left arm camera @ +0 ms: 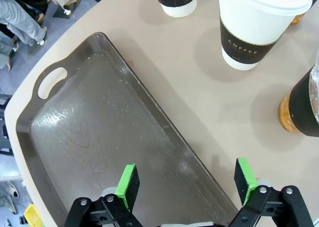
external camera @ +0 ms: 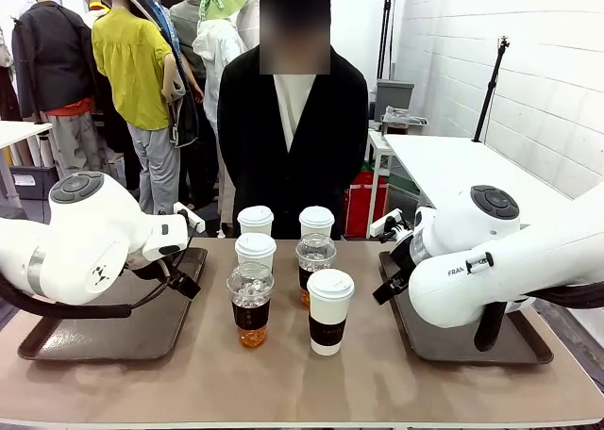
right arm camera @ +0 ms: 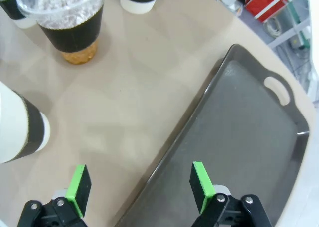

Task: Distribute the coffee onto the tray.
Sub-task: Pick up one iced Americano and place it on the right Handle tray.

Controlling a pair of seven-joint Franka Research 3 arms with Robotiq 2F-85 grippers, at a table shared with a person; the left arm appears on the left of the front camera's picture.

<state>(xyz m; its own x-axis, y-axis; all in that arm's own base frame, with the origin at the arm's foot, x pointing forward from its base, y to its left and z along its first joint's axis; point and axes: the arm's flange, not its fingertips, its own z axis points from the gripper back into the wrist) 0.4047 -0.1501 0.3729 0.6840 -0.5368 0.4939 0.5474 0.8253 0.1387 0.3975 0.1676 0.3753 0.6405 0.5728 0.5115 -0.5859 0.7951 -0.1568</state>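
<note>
Worktop (external camera: 302, 383) carries a dark left tray (external camera: 113, 340) and a dark right tray (external camera: 528, 350). Six coffee cups (external camera: 330, 309) stand clustered in the middle between them, on the worktop: four white-lidded, two clear-domed with amber drink. The left end effector (left arm camera: 186, 172) and the right end effector (right arm camera: 139, 179) each hang wide open, holding nothing, over their tray's inner rim.

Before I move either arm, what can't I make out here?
- Front view: right tray mostly hidden by the right arm.
- Front view: fill of the white cups, behind opaque walls.
- Left wrist view: iced cup cut by the right edge.
- Right wrist view: white cup cut by the left edge.
</note>
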